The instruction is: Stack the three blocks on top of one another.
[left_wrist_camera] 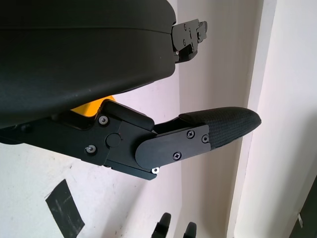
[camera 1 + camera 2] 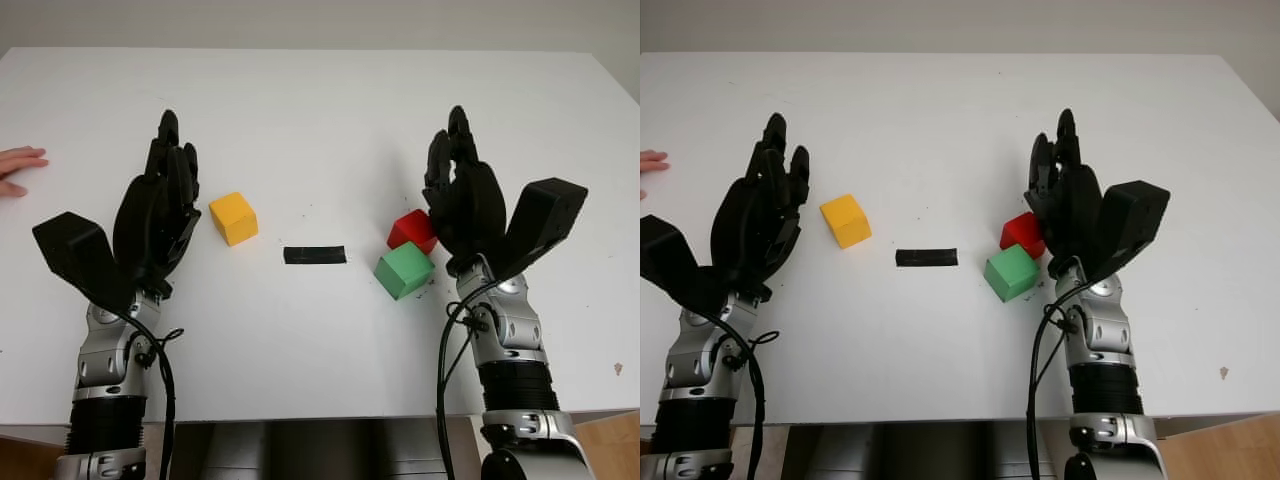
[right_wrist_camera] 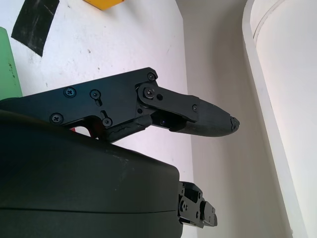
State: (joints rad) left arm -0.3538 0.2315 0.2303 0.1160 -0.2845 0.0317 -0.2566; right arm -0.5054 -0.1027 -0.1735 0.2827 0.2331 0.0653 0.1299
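Three blocks, unstacked, on white bench (image 2: 320, 120).
Left to right: left hand (image 2: 160, 205), open, holding nothing, beside yellow block (image 2: 233, 218); black tape strip (image 2: 314, 255) at centre; green block (image 2: 404, 270) touching red block (image 2: 413, 230) behind it; right hand (image 2: 462, 195), open, holding nothing, just beside the red block. A person's fingers (image 2: 18, 168) at far left edge.

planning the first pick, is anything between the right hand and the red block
Nothing visible. The open right hand sits right beside the red block; the green block is in front of the red one, not between them.
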